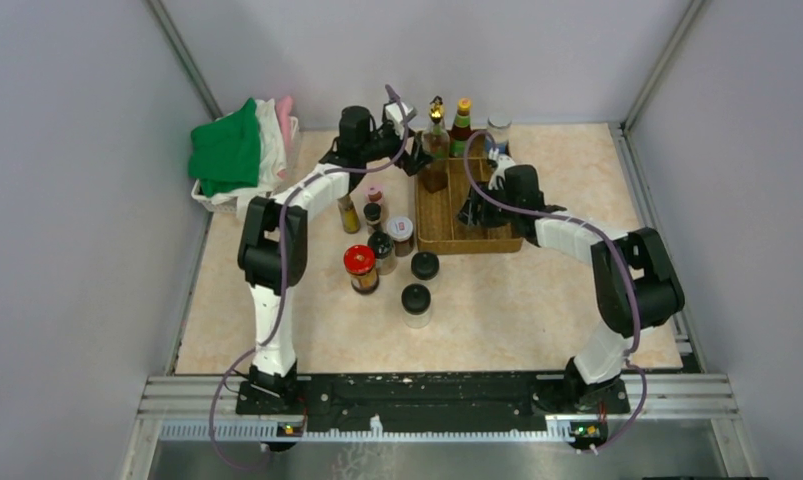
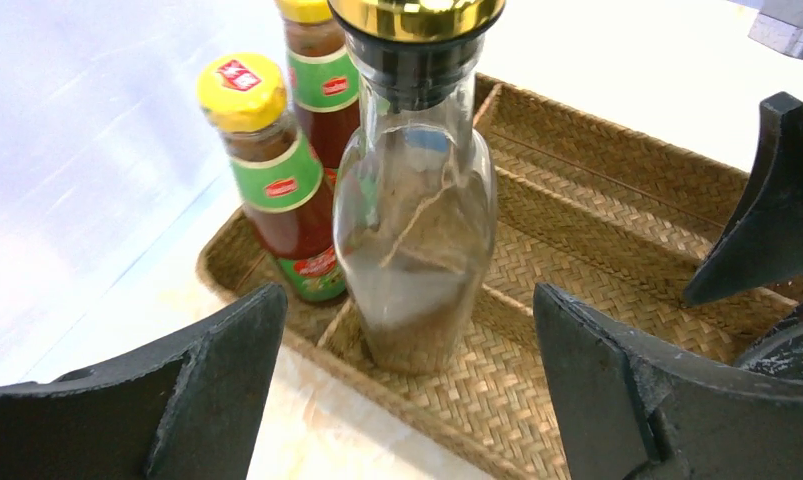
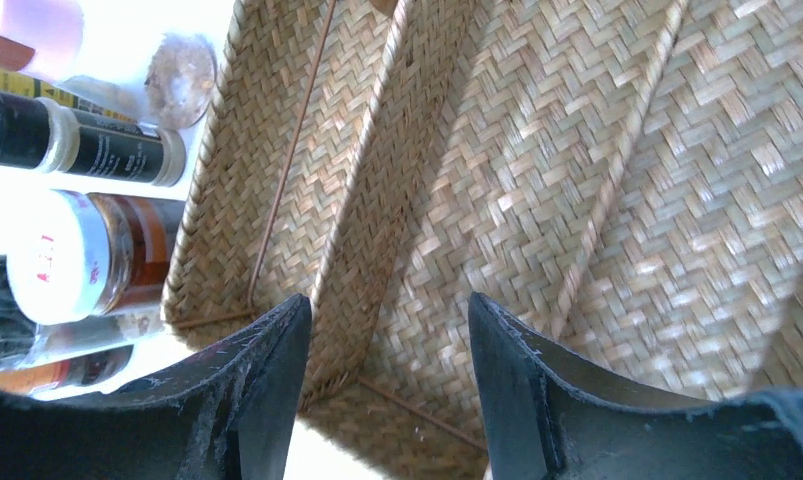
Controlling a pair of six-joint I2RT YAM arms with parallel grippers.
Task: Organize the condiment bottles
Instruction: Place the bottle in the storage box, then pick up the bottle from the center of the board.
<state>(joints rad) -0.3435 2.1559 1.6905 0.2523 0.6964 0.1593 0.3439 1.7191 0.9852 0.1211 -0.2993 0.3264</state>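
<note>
A tall clear gold-topped bottle [image 1: 436, 140] stands in the back left corner of the brown woven tray [image 1: 447, 228]. In the left wrist view this bottle [image 2: 417, 220] is upright just beyond my open left gripper [image 2: 407, 400], untouched by it. Two yellow-capped red sauce bottles [image 2: 277, 180] stand behind it. My left gripper [image 1: 414, 160] is beside the bottle. My right gripper [image 1: 474, 212] is open and empty, low over the tray's front middle part. Several bottles stand loose on the table left of the tray, among them a red-capped jar [image 1: 360, 268] and a white-capped jar [image 1: 400, 232].
A silver-capped jar [image 1: 498, 125] stands in the tray's back compartment. Two black-capped jars [image 1: 415, 303] stand nearest the arms. A white basket of green, white and pink cloths [image 1: 239, 155] sits at the back left. The right gripper's fingers [image 2: 767, 220] show in the left wrist view.
</note>
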